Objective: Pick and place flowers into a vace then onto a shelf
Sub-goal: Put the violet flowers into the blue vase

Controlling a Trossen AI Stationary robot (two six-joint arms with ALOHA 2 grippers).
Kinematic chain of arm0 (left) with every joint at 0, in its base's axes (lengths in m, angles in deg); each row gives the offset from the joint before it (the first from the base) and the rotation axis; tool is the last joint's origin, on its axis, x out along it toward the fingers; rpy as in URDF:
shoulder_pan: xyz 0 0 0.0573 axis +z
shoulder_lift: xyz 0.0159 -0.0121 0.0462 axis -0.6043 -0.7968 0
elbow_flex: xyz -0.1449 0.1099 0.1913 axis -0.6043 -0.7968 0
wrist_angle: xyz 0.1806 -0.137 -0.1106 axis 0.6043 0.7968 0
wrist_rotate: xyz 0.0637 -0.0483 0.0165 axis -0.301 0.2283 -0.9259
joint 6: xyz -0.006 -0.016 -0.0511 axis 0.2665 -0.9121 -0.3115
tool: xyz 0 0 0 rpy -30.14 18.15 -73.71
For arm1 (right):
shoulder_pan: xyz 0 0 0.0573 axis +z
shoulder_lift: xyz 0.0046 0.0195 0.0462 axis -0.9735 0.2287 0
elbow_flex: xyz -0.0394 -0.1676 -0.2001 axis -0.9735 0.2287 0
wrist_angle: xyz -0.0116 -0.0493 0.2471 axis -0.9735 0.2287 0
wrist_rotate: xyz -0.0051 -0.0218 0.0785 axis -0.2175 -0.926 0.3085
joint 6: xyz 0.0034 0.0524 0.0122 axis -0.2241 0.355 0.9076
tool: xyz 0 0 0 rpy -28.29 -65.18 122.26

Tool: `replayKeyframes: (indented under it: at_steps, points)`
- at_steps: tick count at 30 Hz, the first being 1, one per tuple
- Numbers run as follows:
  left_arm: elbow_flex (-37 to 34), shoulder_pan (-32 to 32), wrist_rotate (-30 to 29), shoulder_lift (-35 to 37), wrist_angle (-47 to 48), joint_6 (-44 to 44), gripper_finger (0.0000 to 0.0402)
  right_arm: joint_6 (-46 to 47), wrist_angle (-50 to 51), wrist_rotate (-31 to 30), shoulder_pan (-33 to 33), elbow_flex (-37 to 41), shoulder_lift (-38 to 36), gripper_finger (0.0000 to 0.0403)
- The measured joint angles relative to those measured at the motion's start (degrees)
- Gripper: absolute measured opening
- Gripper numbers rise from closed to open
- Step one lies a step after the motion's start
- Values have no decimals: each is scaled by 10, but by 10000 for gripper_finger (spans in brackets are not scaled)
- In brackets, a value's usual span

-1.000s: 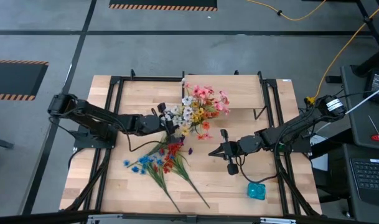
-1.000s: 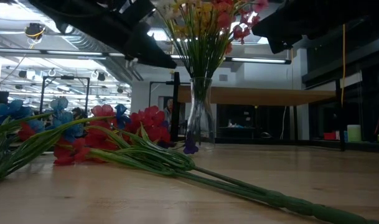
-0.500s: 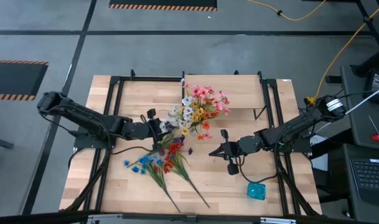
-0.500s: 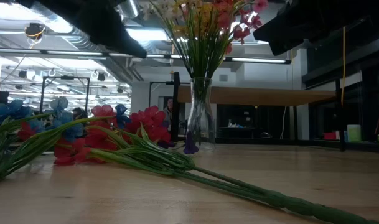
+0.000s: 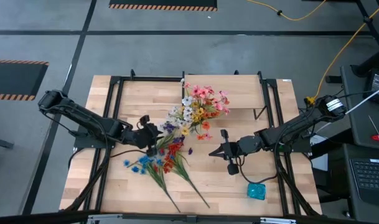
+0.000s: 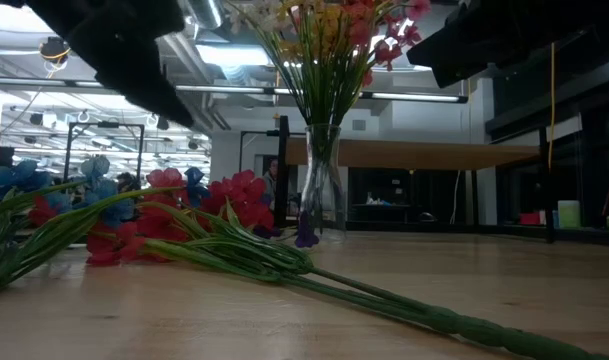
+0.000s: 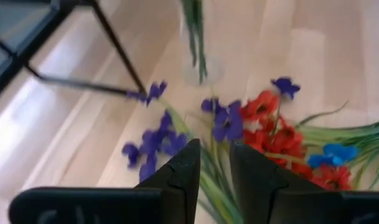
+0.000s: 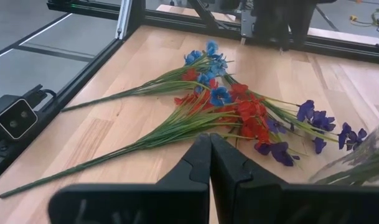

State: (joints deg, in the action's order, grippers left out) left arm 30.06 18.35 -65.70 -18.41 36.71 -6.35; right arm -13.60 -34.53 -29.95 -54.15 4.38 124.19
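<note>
Purple and red loose flowers (image 5: 166, 157) lie flat on the tabletop (image 5: 239, 186), directly beneath the left gripper (image 5: 153, 138); narrow gap between its fingers, nothing held. Right gripper (image 5: 213, 151) closed empty, beside the pile. Vase (image 6: 321, 180) holds other sprays.

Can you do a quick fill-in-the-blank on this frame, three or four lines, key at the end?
1. The glass vase with the mixed bouquet stands on the ____, not on the shelf.
2. The loose flowers on the table lie ____, not upright.
3. The left gripper hovers over their ____ blooms.
4. The right gripper has its fingers ____.

Missing words: tabletop; flat; purple; shut
</note>
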Motion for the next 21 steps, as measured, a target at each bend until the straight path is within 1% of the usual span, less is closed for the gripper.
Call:
replayKeyframes:
  at_steps: [7,10,13,16,21]
  points:
    - [0,0,14,0,63,-61,97,-9,0,0,0,0,0,3]
    - [0,0,40,0,71,-78,110,-13,0,0,0,0,0,3]
    - [0,0,79,0,71,-90,123,-21,0,0,0,0,0,3]
    - [0,0,111,0,80,-124,132,-33,-1,0,0,0,0,3]
    - [0,0,125,0,135,-179,134,-45,-3,1,-17,0,0,3]
